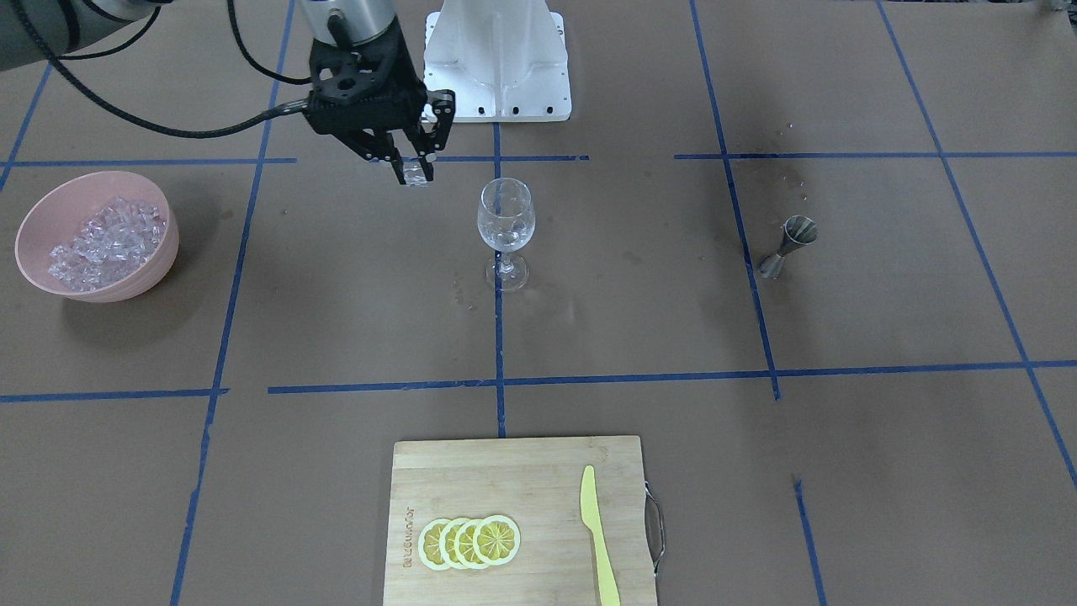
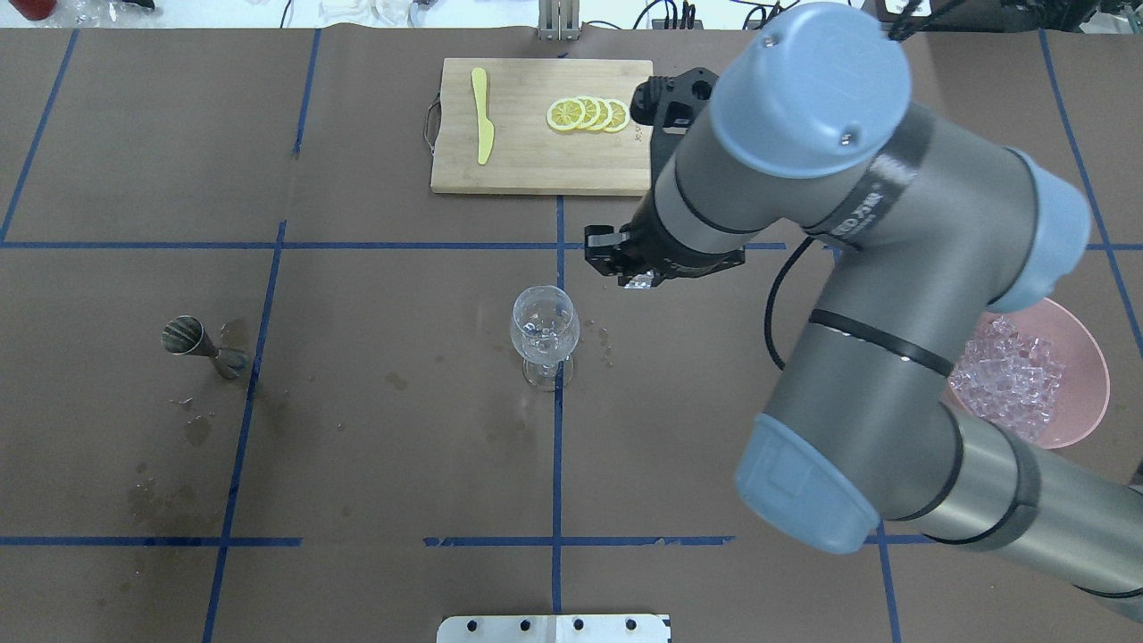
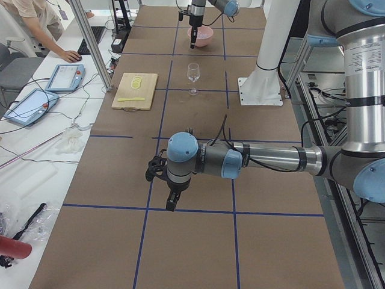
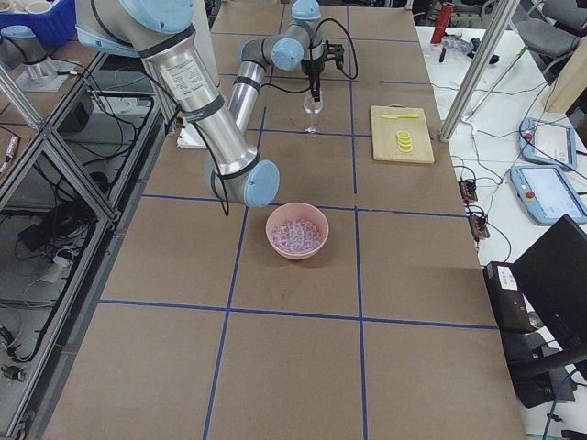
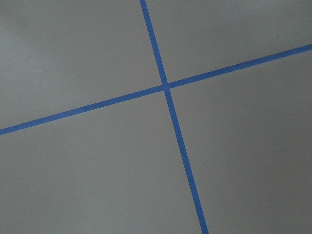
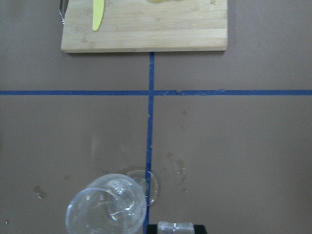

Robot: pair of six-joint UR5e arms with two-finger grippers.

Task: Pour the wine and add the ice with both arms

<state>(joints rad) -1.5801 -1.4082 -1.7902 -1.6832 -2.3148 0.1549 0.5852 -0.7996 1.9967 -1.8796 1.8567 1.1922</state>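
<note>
**1 cube pinched, glass not yet reached**

Front-facing view, left to right: pink bowl (image 1: 147,282) of ice (image 1: 105,240) on the counter. Right end effector (image 1: 414,168) is aloft, fingers pinching 1 ice cube (image 1: 414,176). Wine glass (image 1: 506,220) stands upright near it, toward the robot's left and lower. Judgement: next move needs a short leftward shift over the rim. Left end effector (image 3: 173,201) is well apart; it is empty, but cannot tell whether it is open or closed.

Ice cube held over the table (image 1: 757,471)
The right gripper (image 1: 414,171) pinches one clear ice cube (image 1: 415,176) in the air, near the upright glass (image 1: 506,220) at the table's middle. The other ice (image 1: 105,244) is heaped in a pink bowl (image 1: 50,210) toward the right end. The left arm (image 3: 264,158) hovers high over the left end.
</note>
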